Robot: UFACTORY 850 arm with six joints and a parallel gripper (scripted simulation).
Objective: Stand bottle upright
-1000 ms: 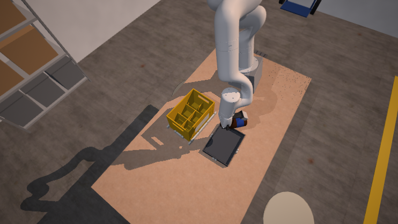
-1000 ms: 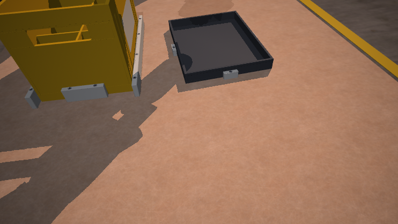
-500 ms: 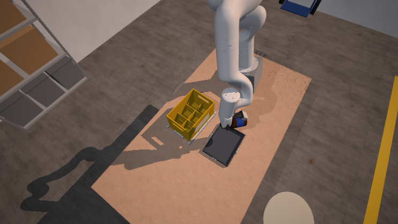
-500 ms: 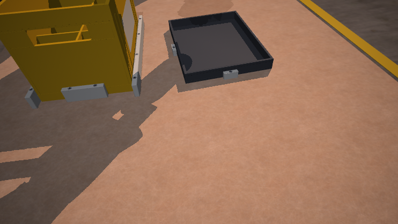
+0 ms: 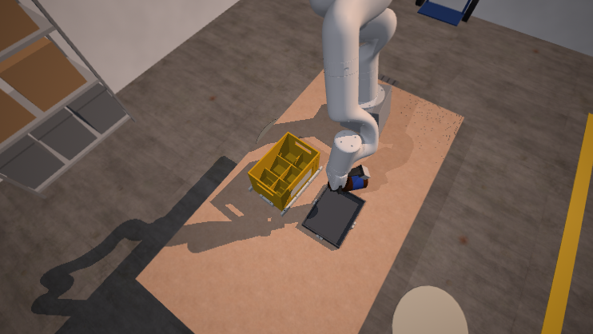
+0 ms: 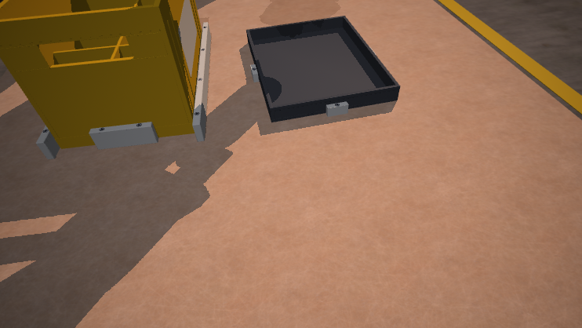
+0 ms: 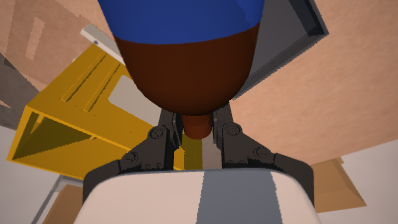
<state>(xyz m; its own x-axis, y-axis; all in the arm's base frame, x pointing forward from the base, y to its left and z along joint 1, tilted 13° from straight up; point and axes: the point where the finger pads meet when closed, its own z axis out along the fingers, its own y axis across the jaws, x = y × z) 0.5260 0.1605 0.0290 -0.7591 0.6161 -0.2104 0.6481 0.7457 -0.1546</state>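
crate: yellow crate (image 5: 284,169) sitting on the table (image 5: 265,265), left of the tray in top view; dividers splitting it into compartments, all showing nothing inside; slot handles cut in the side walls.
crate stops: grey blocks (image 6: 123,134) and a pale rail (image 6: 201,69) w/ screws pressing against its base.
tray: dark shallow tray (image 5: 351,198) lying flat on the table, just right of the crate, apart from it; nothing lying in it, only a rounded shadow falling on its floor; small grey clips (image 6: 336,108) sitting at two rims.
bottle: brown bottle (image 5: 355,182) w/ blue label, not in the tray; showing just beyond the tray's far corner, close to the wrist. In wrist view the body (image 7: 186,70) is filling the top of the frame, narrow neck pointing back toward the camera. Can't tell if it's touching the table.
gripper (image 7: 196,131): jaws closing narrow on the bottle neck, one dark finger (image 7: 165,137) pressing on each side, gripping it.
arm: white arm (image 5: 350,74) reaching down from its base at the table's far end.
table: tan, wide arm shadow stretching over the left part.
room: grey-brown floor, yellow line (image 5: 570,232) running along the right, metal shelf rack (image 5: 85,68) w/ brown and grey boards at far left, blue cart (image 5: 446,9) at far right, pale round thing (image 5: 429,311) at the near edge.
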